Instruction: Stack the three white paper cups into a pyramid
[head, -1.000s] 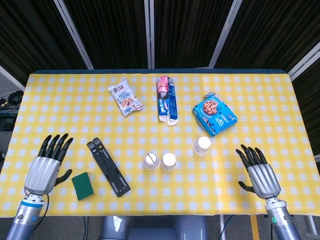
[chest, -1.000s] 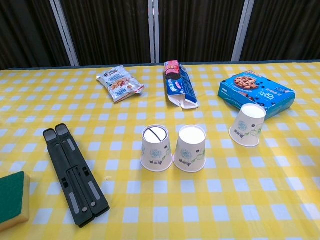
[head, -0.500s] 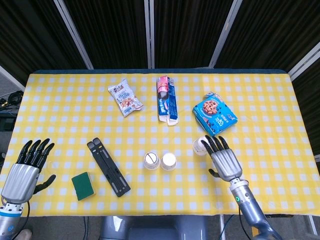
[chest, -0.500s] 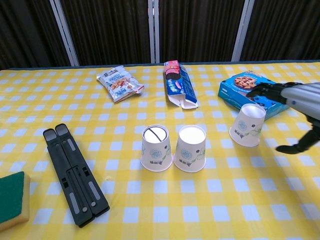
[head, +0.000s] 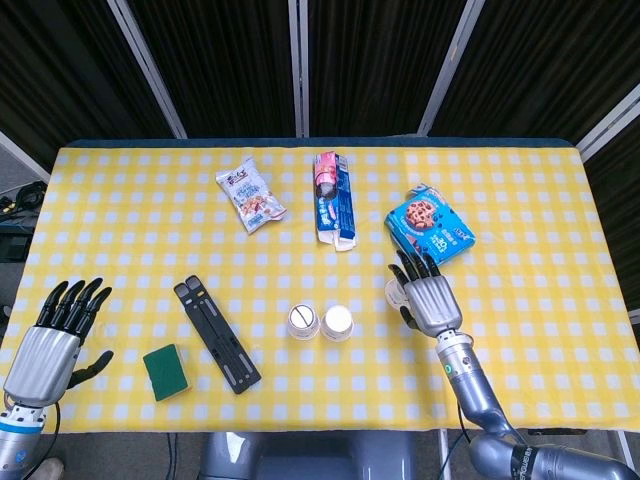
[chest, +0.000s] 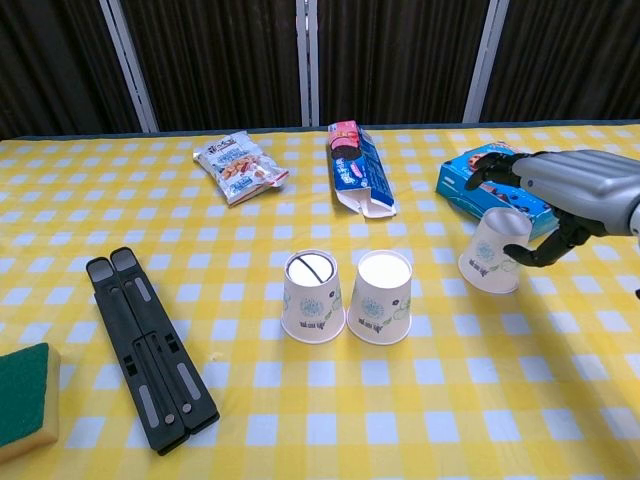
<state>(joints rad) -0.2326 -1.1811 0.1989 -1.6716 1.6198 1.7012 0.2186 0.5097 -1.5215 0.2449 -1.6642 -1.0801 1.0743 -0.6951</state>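
Note:
Two white paper cups stand upside down and side by side near the table's front middle, the left cup (head: 304, 321) (chest: 313, 296) touching the right cup (head: 338, 322) (chest: 380, 297). A third cup (head: 396, 291) (chest: 488, 257) stands upside down further right. My right hand (head: 427, 296) (chest: 568, 193) arches over this third cup, fingers spread above its top and thumb beside its right wall; it holds nothing that I can see. My left hand (head: 52, 341) hovers at the near left edge with fingers apart and nothing in it, outside the chest view.
A black folded stand (head: 217, 335) and a green sponge (head: 166, 371) lie front left. At the back lie a snack bag (head: 250, 194), a cookie pack (head: 332, 197) and a blue cookie box (head: 430, 226), the box just behind the third cup.
My right hand has swung in from the front right to the third cup. My left hand has drawn back toward the near left edge. The cups have not moved.

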